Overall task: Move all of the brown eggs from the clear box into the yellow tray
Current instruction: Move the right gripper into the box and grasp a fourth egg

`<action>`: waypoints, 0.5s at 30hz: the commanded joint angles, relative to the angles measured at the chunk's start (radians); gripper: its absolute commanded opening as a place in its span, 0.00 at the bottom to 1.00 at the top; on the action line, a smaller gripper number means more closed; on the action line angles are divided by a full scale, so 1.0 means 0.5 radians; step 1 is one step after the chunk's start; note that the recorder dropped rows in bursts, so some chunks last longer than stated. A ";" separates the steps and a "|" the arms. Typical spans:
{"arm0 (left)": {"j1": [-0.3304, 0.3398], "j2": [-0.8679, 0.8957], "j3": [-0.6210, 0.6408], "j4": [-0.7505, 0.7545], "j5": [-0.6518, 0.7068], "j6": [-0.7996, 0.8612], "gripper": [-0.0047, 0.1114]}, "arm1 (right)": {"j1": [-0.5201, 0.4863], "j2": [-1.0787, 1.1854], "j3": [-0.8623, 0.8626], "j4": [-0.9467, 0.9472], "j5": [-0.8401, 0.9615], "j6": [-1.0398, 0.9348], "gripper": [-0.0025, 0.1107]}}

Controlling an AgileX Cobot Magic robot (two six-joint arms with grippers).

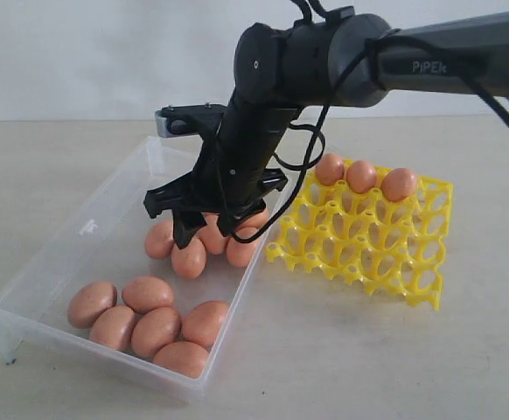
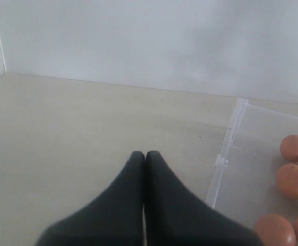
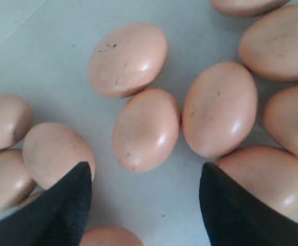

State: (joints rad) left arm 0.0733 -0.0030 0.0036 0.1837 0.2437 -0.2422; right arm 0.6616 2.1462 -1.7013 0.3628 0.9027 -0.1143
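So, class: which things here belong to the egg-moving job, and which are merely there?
In the job: brown eggs, clear box, yellow tray, open right gripper over the boxed eggs.
Merely there: shut left gripper outside the box, table, wall.

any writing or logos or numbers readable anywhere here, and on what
"PiPE", then a last letter too blurred to be sure of, probably R: pale lettering on the dark upper link of the right arm.
Small whitish mark on the side wall of the clear box: too small and blurred to read, if it is text at all.
Brown eggs: dark specks only, no stamps.
Yellow tray: no text visible.
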 commanded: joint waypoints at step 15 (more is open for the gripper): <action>-0.010 0.006 -0.007 -0.003 -0.015 0.013 0.00 | -0.005 0.206 -0.016 0.119 -0.359 0.077 0.55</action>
State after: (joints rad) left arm 0.0733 -0.0030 0.0036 0.1837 0.2437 -0.2422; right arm 0.6616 2.2409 -1.7036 0.4278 0.7680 -0.0924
